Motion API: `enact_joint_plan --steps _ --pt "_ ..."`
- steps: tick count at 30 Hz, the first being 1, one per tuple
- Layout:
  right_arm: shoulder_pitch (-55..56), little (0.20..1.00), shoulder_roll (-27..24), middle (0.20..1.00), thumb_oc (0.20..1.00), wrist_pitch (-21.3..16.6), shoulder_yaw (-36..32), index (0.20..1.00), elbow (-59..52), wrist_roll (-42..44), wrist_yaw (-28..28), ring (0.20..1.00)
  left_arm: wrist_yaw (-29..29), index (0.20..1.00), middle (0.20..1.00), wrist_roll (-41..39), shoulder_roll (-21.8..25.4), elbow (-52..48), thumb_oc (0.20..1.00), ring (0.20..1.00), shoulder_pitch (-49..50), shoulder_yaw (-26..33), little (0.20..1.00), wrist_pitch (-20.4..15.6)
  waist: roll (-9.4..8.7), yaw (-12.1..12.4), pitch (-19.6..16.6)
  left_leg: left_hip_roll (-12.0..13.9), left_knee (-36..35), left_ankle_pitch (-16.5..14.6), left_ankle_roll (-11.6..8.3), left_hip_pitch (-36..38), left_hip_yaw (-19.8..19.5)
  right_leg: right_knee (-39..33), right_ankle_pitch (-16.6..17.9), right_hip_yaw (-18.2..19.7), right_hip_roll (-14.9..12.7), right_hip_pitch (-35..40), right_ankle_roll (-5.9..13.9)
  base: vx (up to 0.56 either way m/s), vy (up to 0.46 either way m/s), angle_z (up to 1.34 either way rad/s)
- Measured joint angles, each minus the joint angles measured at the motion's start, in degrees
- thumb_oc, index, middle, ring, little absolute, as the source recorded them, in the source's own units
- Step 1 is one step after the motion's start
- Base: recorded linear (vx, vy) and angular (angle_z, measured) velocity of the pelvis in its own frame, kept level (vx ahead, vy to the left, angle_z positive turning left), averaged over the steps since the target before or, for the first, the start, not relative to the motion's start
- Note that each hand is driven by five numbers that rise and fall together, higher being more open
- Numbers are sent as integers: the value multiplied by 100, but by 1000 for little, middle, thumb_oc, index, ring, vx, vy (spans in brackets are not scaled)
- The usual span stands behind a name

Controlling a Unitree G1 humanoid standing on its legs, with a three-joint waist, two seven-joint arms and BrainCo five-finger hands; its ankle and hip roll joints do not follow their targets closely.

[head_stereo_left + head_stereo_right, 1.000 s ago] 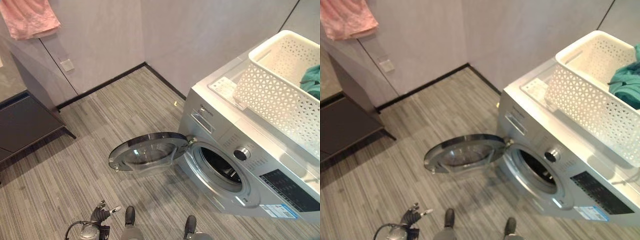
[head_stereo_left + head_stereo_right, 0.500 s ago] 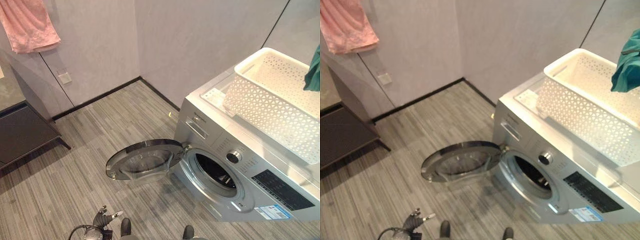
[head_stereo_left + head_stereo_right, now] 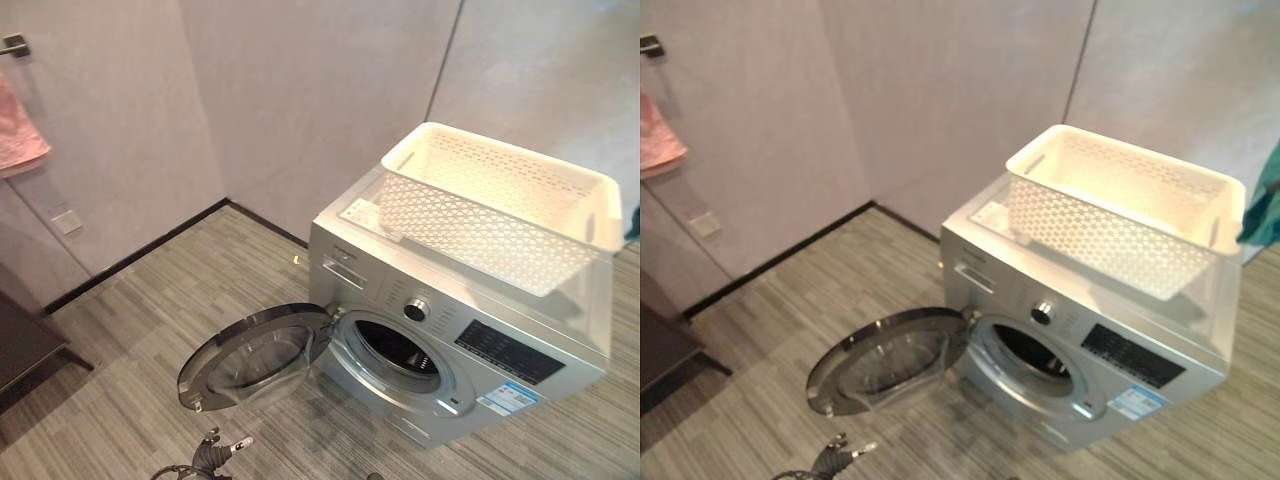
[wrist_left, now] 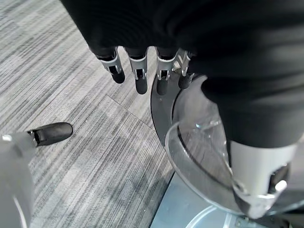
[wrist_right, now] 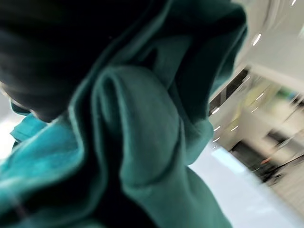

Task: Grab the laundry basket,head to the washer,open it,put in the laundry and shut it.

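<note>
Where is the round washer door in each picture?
Left eye view: the washer door hangs open, low and left of the drum opening.
Right eye view: the same, low and left of centre.
Left wrist view: its glass bowl lies just past the left hand.
Right wrist view: teal cloth instead, no door.
Shared landmark: the striped floor.

the washer right of centre is silver-grey with a black control panel and a dark-rimmed clear door. the laundry basket on it is white with a lattice of small holes. teal laundry shows at the right edge. the floor is grey-striped; a pink towel hangs upper left.
</note>
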Motion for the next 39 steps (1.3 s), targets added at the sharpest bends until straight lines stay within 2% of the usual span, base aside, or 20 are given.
enact_joint_plan --steps 3,6,9,11,17,18,21,24,25,27,31,32,33,34,35,36,39 --pt "396 200 678 200 200 81 -57 200 -176 -90 1 200 -2 1000 1000 0 -44 122 1000 1000 -24 48 1000 0 60 -137 -62 -4 0 -36 16 101 148 -1 13 158 -18 -22 38 -27 18 -25" --pt "697 200 1270 200 200 157 -10 200 -295 -208 30 200 -9 1000 1000 2 -100 127 1000 1000 -14 48 1000 -6 103 -156 -78 -1 -3 -63 42 89 265 -44 39 275 -19 -86 66 -12 7 -21" --pt "838 200 1595 200 200 211 229 200 -434 -214 88 200 -13 1000 1000 2 -121 134 1000 1000 5 38 1000 -4 159 -238 -69 -1 -2 -66 43 127 381 -48 48 400 -42 -157 64 -20 15 -17" --pt "876 200 1883 200 200 230 490 200 -933 -233 247 200 -16 1000 1000 3 -148 131 1000 1000 -10 42 1000 -5 183 -263 -53 -2 -2 -65 44 174 459 -48 101 461 -33 -182 107 -14 14 -24" --pt "900 200 1959 200 200 210 1076 200 -1998 -438 670 200 -4 1000 1000 4 -200 36 1000 1000 0 31 1000 -19 160 -235 -32 -34 -2 -74 55 233 540 -48 135 557 -65 -169 118 -12 5 -6" --pt "938 200 2035 200 200 207 1091 200 -2168 -436 719 200 17 1000 1000 89 -183 -151 1000 1000 35 -22 1000 2 153 -202 -23 -37 -1 -72 57 225 530 -48 136 546 -67 -162 117 -58 -2 12" --pt "1487 200 2358 200 200 60 1145 200 -2896 -434 1065 200 17 1000 1000 700 132 -1490 1000 1000 208 -678 1000 -46 76 -121 70 -70 -1 -42 75 175 328 -23 114 367 -95 -80 126 -42 -12 27" --pt "2068 200 2667 200 200 -36 1373 200 -3325 -425 1528 200 -79 1000 1000 1077 511 -2640 1000 1000 292 -1004 1000 -177 -20 -87 122 -91 0 -47 81 170 240 -17 74 266 -143 -28 135 -31 -3 21" --pt "2179 200 2726 200 200 -43 1519 200 -3399 -417 1712 200 -137 1000 1000 1123 638 -2884 1000 1000 284 -1008 1000 -317 -54 -118 146 -96 0 -51 85 177 256 -11 75 278 -145 -25 138 0 0 0" --pt "2290 200 2733 200 200 -40 1718 200 -3409 -323 2025 200 -206 1000 1000 1132 816 -3079 1000 1000 179 -1020 1000 -358 -113 -149 191 -127 0 -53 90 182 256 0 81 278 -179 0 142 0 0 0" --pt "2303 200 2738 200 200 -40 1719 200 -3409 -313 2062 200 -237 1000 1000 1132 826 -3073 1000 1000 159 -977 1000 -359 -193 -259 238 -160 0 -72 119 187 264 0 80 284 -209 -2 149 -30 23 -1" --pt "2425 200 2869 200 200 -39 1792 200 -3454 -263 2135 200 -259 1000 1000 1129 877 -3207 1000 1000 124 -1056 1000 -271 -231 -316 256 -162 23 -65 109 204 316 1 88 305 -206 -36 136 -114 94 -20" --pt "2452 200 2981 200 200 -37 2242 200 -3562 96 2239 200 -291 1000 1000 1125 1197 -3904 1000 1000 119 -1435 1000 -133 -291 -271 251 -175 30 -49 89 242 443 36 110 425 -187 -115 116 -86 73 -47" --pt "2249 200 2878 200 200 -18 2835 200 -3525 269 2371 200 -341 1000 1000 1124 1440 -4311 1000 1000 -53 -1708 1000 -159 -328 -228 281 -172 29 -56 95 325 587 94 140 543 -177 -129 121 -43 37 -63" --pt "2080 200 2859 200 200 15 3431 200 -3525 293 2649 200 -414 1000 1000 1116 1457 -4393 1000 1000 -454 -1864 1000 -256 -326 -235 299 -209 19 -78 122 402 676 77 170 619 -206 -97 144 -40 18 -45" --pt "2012 200 2872 200 200 15 3959 200 -3525 294 2883 200 -447 1000 1000 1108 1277 -4339 1000 1000 -1020 -1972 1000 -260 -313 -265 298 -279 1 -116 153 420 678 19 201 634 -288 -23 205 -37 16 -15" --pt "1779 200 2951 200 200 93 4461 200 -3449 293 2972 200 -527 1000 1000 1028 836 -4105 1000 1000 -2169 -2363 1000 -253 -306 -278 302 -432 1 -162 218 507 698 6 191 720 -429 23 290 -14 15 -1"
